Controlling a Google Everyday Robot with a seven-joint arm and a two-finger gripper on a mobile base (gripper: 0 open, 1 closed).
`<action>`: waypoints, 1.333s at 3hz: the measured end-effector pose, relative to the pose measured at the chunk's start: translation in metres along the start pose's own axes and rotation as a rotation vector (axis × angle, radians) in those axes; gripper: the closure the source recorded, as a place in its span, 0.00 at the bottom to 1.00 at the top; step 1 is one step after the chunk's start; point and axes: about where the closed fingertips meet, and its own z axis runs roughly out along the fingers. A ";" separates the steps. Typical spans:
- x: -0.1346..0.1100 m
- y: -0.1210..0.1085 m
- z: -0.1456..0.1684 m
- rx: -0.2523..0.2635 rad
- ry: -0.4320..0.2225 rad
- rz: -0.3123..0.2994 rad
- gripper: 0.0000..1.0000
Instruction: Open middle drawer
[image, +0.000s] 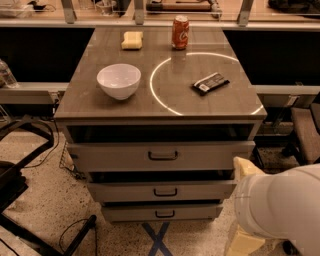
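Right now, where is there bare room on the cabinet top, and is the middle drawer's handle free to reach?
Bare: front strip ahead of the white bowl, and inside the light ring between soda can and black packet. Back edge is tighter: sponge and can. Nothing stands before the middle drawer handle; the claw sits low right, off the drawer's right end.

You get only bits of the cream-coloured gripper (244, 169) at lower right, just beside the right end of the wide grey middle drawer (160, 191); the bulky white robot arm (280, 210) covers the rest and runs off the picture's edge
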 end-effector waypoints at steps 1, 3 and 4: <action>-0.024 0.016 0.051 -0.036 0.012 -0.074 0.00; -0.071 0.091 0.193 -0.195 -0.012 -0.315 0.00; -0.079 0.095 0.232 -0.206 -0.003 -0.344 0.00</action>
